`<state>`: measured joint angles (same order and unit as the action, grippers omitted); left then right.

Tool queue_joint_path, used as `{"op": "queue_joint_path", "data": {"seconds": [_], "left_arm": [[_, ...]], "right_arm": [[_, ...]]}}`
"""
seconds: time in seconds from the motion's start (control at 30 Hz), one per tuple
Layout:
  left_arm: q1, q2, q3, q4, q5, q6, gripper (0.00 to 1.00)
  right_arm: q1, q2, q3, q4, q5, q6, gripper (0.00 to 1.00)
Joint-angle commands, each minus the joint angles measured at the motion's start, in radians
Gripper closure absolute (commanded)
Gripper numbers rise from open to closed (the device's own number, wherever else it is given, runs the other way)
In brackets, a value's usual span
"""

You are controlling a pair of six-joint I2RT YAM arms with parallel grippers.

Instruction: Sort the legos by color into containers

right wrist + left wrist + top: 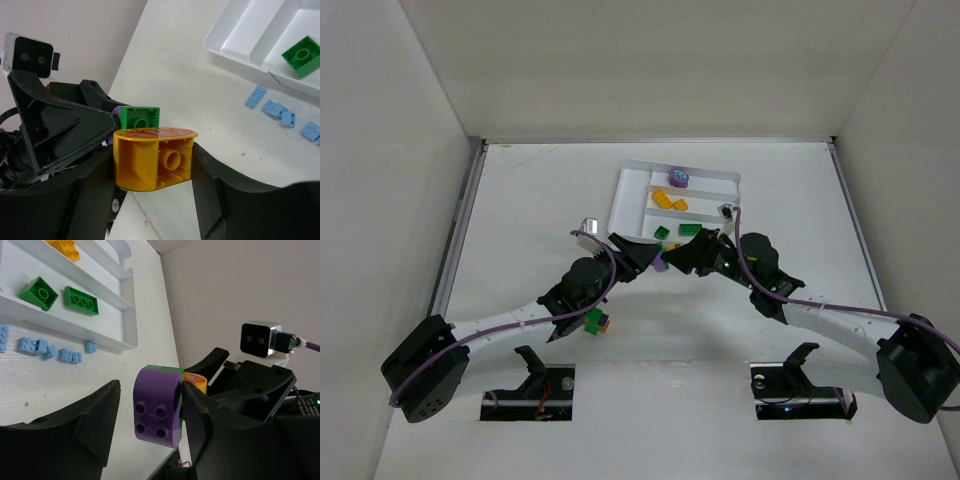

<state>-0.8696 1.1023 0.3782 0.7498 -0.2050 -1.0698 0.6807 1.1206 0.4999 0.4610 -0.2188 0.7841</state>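
Between the two grippers hangs a clump of legos: a purple brick [156,407], a green brick [140,117] and a yellow brick [152,160]. My right gripper [152,172] is shut on the yellow brick. My left gripper [150,410] straddles the purple brick; its right finger touches the clump and a gap shows at its left finger. In the top view they meet near the clump [662,262], just in front of the white tray [625,200]. The tray holds a purple lego [678,179], yellow ones [669,201] and green ones [690,229].
Several pale blue bricks [50,350] lie on the table beside the tray's near wall [127,325]. Another mixed clump [597,321] lies on the table by the left arm. White walls enclose the table on three sides.
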Motion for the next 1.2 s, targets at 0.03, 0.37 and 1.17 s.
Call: {"op": "queue_joint_path", "data": {"seconds": [0.03, 0.37, 1.17], "left_arm": [[-0.009, -0.002, -0.019, 0.121, 0.003, -0.022, 0.52], [-0.013, 0.004, -0.035, 0.226, -0.016, -0.041, 0.71], [0.054, -0.134, -0.113, 0.149, -0.017, -0.010, 0.83]], "right_arm": [[-0.011, 0.007, 0.005, 0.139, -0.042, 0.066, 0.49], [-0.020, 0.028, -0.012, 0.219, -0.074, 0.170, 0.49], [-0.175, 0.070, 0.017, 0.191, -0.030, 0.156, 0.49]]}}
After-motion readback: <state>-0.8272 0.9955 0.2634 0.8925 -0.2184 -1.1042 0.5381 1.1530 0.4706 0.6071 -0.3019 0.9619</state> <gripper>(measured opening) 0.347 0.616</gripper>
